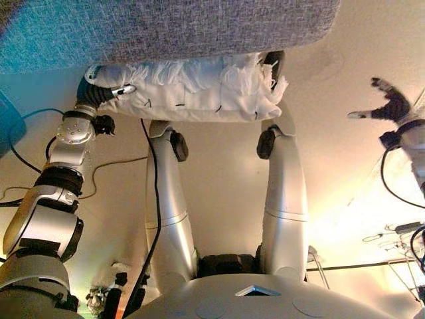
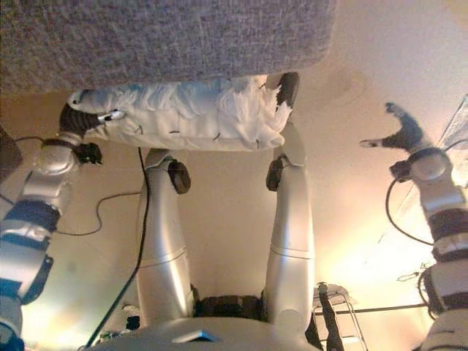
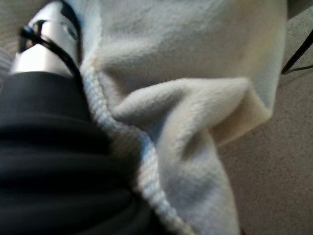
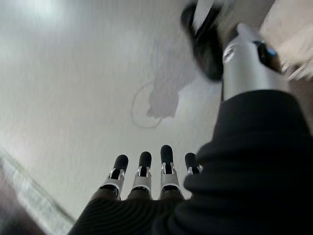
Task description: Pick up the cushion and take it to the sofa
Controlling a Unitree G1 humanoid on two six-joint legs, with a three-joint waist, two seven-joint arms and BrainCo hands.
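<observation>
A white fluffy cushion (image 1: 199, 90) with a frayed right edge hangs just under the front edge of the grey fabric sofa (image 1: 166, 26), which fills the top of both eye views. My left hand (image 1: 99, 83) grips the cushion's left end, with a silver finger (image 1: 123, 88) curled over the cloth. The left wrist view shows the cushion's fleece (image 3: 195, 58) bunched against the hand's dark cover. My right hand (image 1: 392, 106) is far off to the right over the beige floor, its fingers (image 4: 142, 169) straight and holding nothing.
A blue object (image 1: 8, 126) shows at the left edge beside the sofa. A small metal frame (image 2: 333, 300) and some loose items (image 1: 398, 232) lie on the floor at the lower right. A faint ring mark (image 4: 146, 105) is on the floor.
</observation>
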